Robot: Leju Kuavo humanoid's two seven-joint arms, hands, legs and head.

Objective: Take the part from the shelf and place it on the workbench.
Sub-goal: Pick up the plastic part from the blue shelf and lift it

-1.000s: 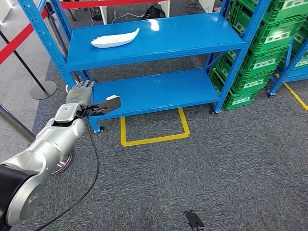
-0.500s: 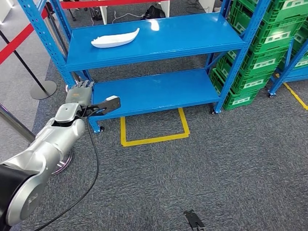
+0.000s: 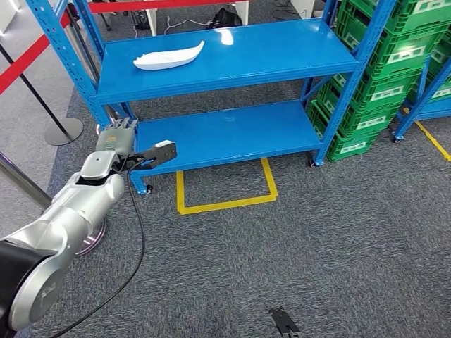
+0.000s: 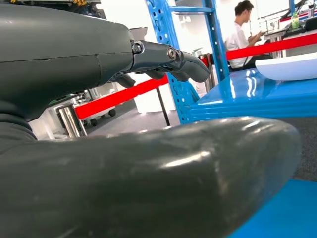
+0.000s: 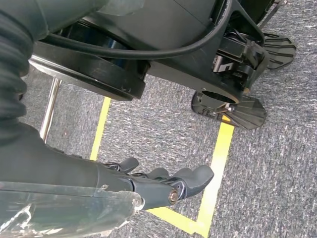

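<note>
The left hand [image 3: 118, 135] hangs in front of the shelf's [image 3: 228, 53] left post, level with the upper deck, fingers [image 4: 176, 58] stretched apart and holding nothing. The right hand [image 5: 164, 181] hangs over grey carpet [image 3: 319, 239] and a yellow floor line [image 5: 218, 163], its fingers likewise loose and empty. From the left hand, the white part [image 3: 169, 56] lies toward one o'clock on the upper blue deck, well apart from it. Green crates [image 3: 393, 63] are stacked at three o'clock of the shelf.
</note>
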